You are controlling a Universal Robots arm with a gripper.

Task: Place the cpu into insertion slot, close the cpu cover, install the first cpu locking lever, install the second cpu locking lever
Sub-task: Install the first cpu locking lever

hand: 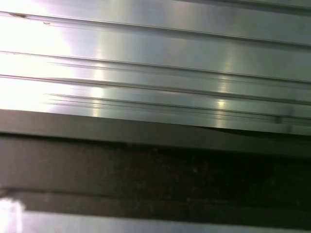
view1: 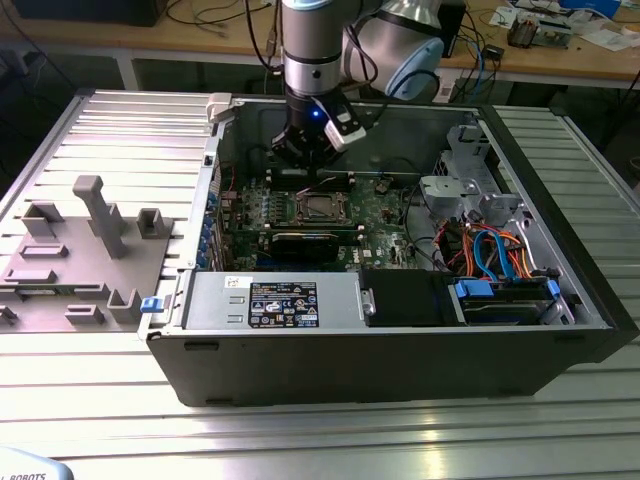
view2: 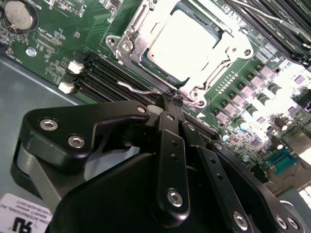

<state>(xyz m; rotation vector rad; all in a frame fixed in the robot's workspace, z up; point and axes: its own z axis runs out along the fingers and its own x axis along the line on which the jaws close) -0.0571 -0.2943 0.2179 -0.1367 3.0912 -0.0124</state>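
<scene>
Open PC case (view1: 400, 340) lies on a ribbed aluminium table (view1: 300, 440). Green motherboard (view1: 385, 205) sits flat inside. UR arm (view1: 312, 50) comes down from the far side into the case, gripper (view1: 305, 150) just over the far edge of the board, beside the socket.

Cpu (view2: 187, 43) is already seated in the insertion slot (view2: 141, 26), dull silver top facing up; in the exterior view the cpu (view1: 320, 207) sits mid-board. Cpu cover (view2: 218, 58) lies down flat around the chip, framing it w/ its square window. A thin wire locking lever (view2: 138, 90) runs along the socket edge nearest the gripper, its bent end by the fingertips.

Gripper (view2: 169, 100) in the second wrist view: black fingers (view2: 170, 145) drawn together, tips narrow w/ barely any gap, right at the lever end near the socket corner. Cannot tell if the wire is actually pinched or only touched.

Other stuff: black RAM slots (view2: 104, 75) between gripper and socket, coin battery (view2: 18, 13) on the board. PSU w/ label (view1: 270, 303) at the case's near side, drive cage w/ blue and orange cables (view1: 500, 255) on the exterior view's right. Grey fixture block (view1: 80, 255) w/ posts on the table at the exterior view's left. First wrist view: table ribs (hand: 155, 63) and a dark case edge (hand: 155, 170).
</scene>
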